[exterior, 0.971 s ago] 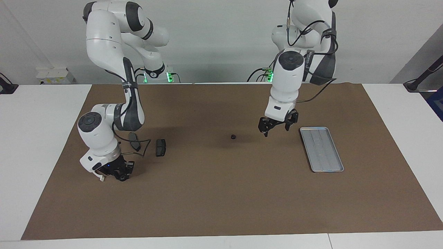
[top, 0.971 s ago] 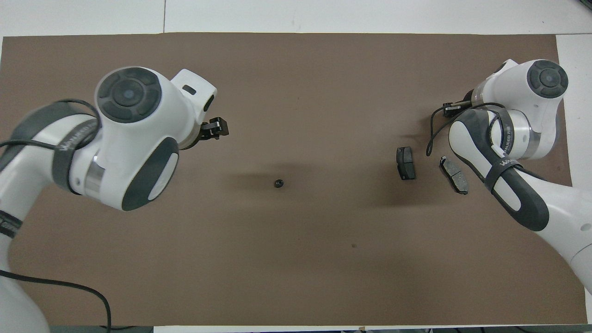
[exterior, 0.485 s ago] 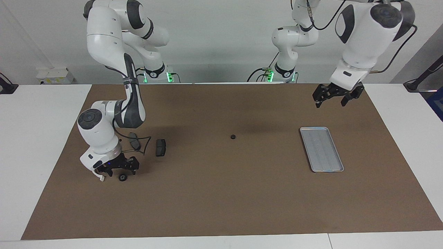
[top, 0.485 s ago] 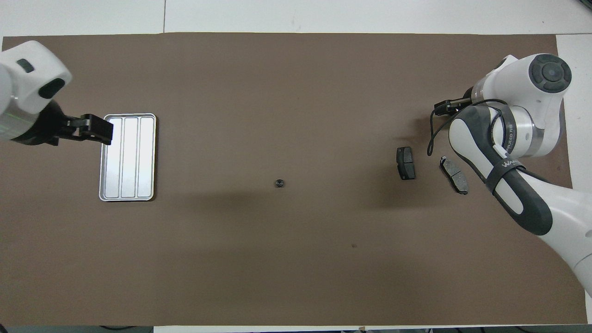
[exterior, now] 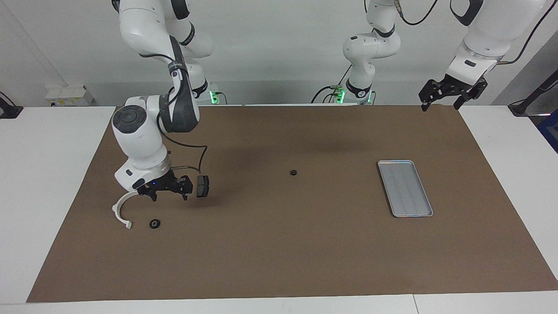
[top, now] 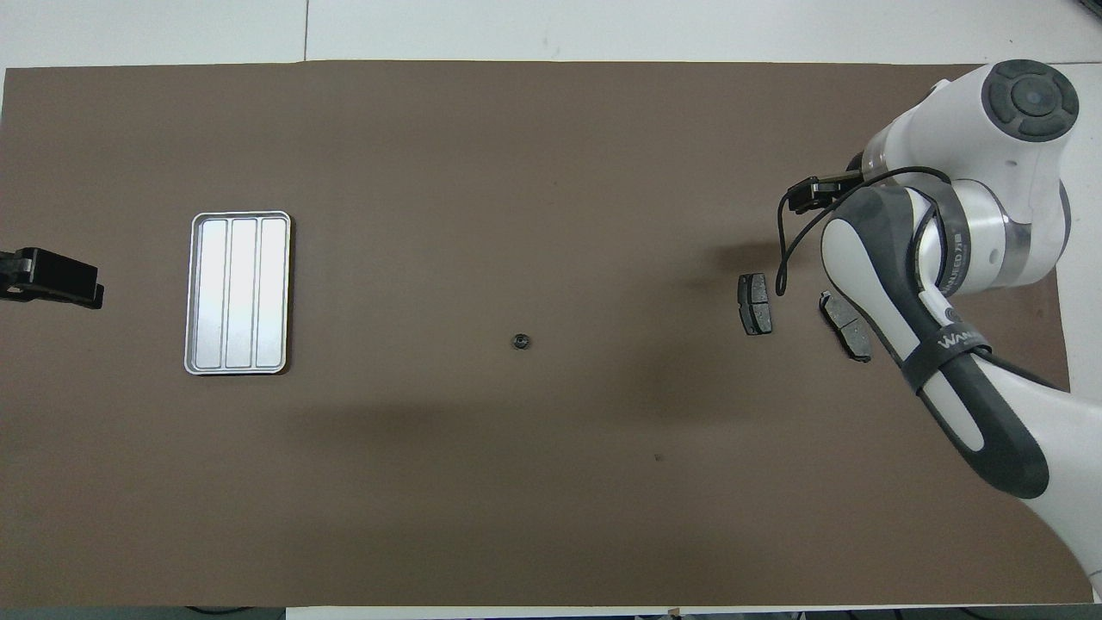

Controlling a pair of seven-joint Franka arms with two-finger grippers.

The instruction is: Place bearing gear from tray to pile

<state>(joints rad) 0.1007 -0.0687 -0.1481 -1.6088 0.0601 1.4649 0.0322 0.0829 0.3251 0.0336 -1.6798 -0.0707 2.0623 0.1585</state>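
The bearing gear (exterior: 154,223), a small black ring, lies on the mat beside the white arc bracket (exterior: 121,211), farther from the robots than the dark brake pad (exterior: 202,186). Both pads show in the overhead view (top: 755,303) (top: 845,325); the gear and the bracket are hidden under the arm there. My right gripper (exterior: 170,196) is open and empty, raised over the pile between the bracket and the pad; it also shows in the overhead view (top: 814,187). The silver tray (exterior: 405,188) (top: 238,293) holds nothing. My left gripper (exterior: 439,107) (top: 56,280) is open, high up at the left arm's end.
A second small black round part (exterior: 294,172) (top: 519,342) lies alone in the middle of the brown mat (exterior: 279,261). White table surface borders the mat at both ends.
The right gripper let go of the bearing gear beside the bracket, opened and rose toward the brake pads. The left gripper swung up and away from the middle, past the tray, to its own end.
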